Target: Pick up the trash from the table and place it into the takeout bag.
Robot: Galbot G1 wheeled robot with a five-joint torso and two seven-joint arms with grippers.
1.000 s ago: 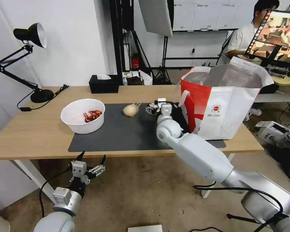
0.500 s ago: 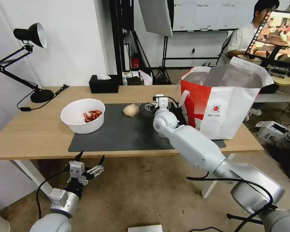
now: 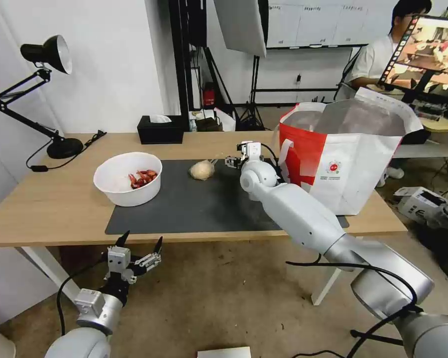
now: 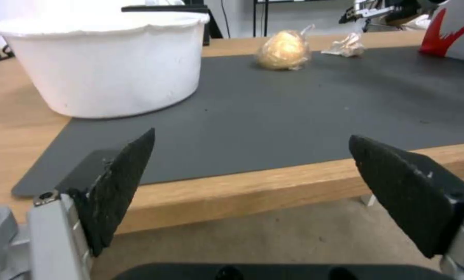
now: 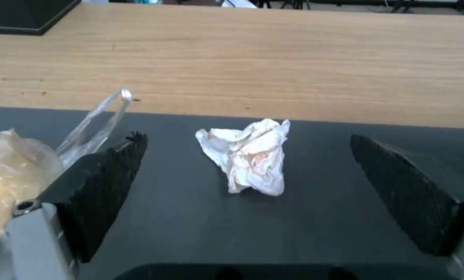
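The right end effector hangs over the far part of the dark grey mat on the tabletop, its two black fingers spread wide with nothing between them but air. Directly ahead of it, centred in the gap between the fingers, the crumpled white tissue lies on the mat, untouched. Just off the end effector's one finger sits the beige plastic-wrapped ball, its twisted clear tail sticking up beside that finger. On the end effector's other side, close by, stands the red-and-white takeout bag, mouth open and foil lining showing. The white bowl of red shells rests well away, beyond the wrapped ball, partly on the mat.

The left end effector waits in front of the near edge of the tabletop, fingers wide apart and holding nothing, facing the bowl and the mat.
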